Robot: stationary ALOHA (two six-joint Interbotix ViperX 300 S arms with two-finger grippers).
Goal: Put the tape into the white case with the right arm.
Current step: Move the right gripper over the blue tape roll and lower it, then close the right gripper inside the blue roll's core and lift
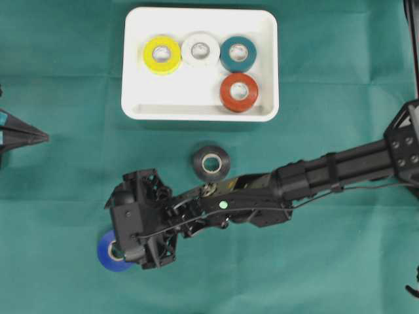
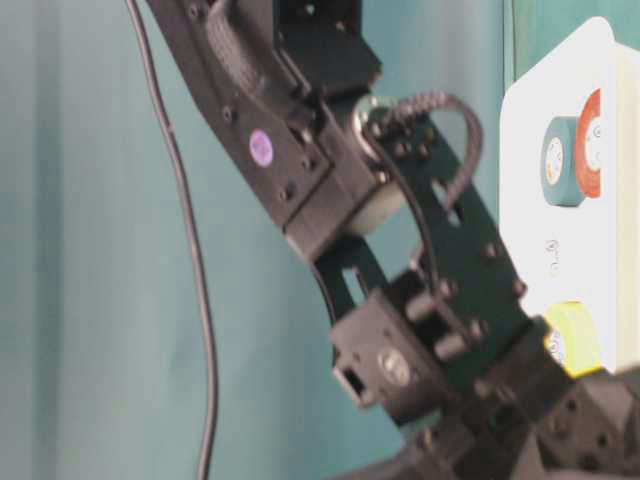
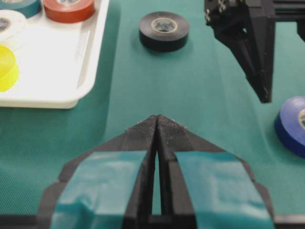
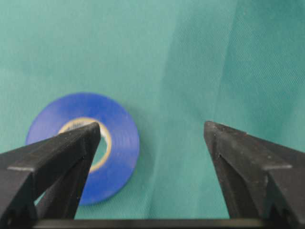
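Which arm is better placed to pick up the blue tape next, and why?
Right. Its open gripper hangs just above the blue tape, one finger over the hole. The left gripper sits shut at the table's left side.

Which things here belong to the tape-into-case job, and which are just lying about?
Job:
white case
blue tape roll
black tape roll
right gripper, open

Idle:
left gripper, shut
yellow, white, teal, red rolls, already in the case

Bright, even light from above, shadows soft. The white case (image 1: 200,104) glares a little overhead. The table-level view is blurred; the close fingers (image 4: 57,162) look soft.
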